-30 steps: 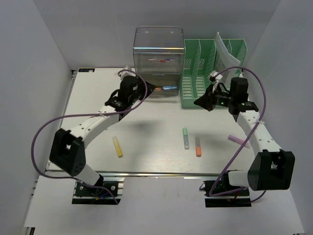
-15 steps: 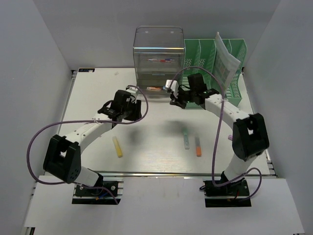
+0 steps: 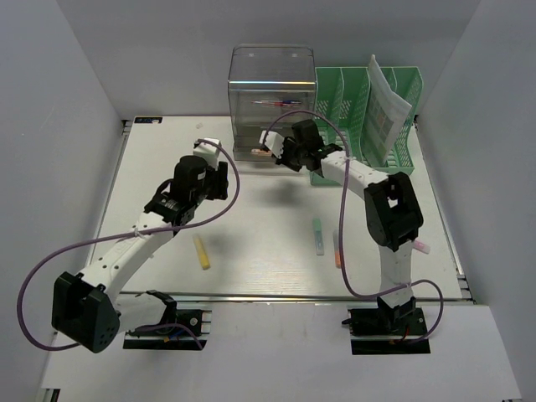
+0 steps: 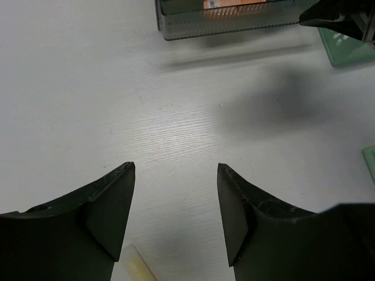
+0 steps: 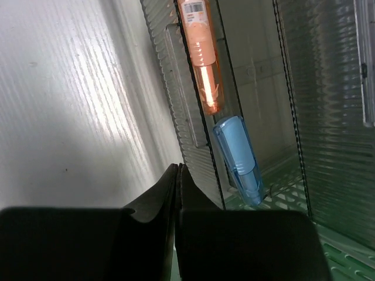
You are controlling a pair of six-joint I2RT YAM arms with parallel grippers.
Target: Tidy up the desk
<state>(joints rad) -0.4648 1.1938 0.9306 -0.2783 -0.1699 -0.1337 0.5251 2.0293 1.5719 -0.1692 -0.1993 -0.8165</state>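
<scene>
The desk (image 3: 251, 218) is an off-white tabletop. A clear plastic drawer unit (image 3: 272, 92) stands at its back. My right gripper (image 3: 270, 152) is shut and empty, its tips against the ribbed front of the bottom drawer (image 5: 176, 88). An orange highlighter (image 5: 202, 52) and a blue one (image 5: 240, 158) lie inside that drawer. My left gripper (image 3: 219, 180) is open and empty, above the bare desk left of centre. In the left wrist view the left gripper (image 4: 176, 170) has a yellow highlighter (image 4: 136, 266) just below its left finger.
A green slotted file rack (image 3: 352, 109) holding a sheet stands right of the drawer unit. On the desk lie a yellow highlighter (image 3: 202, 250), a green one (image 3: 318, 236), an orange one (image 3: 337, 249) partly behind the cable, and a pink one (image 3: 420, 246) behind the right arm.
My right arm swung left from the file rack to the front of the bottom drawer. My left arm drew back from the drawer unit toward the near left.
</scene>
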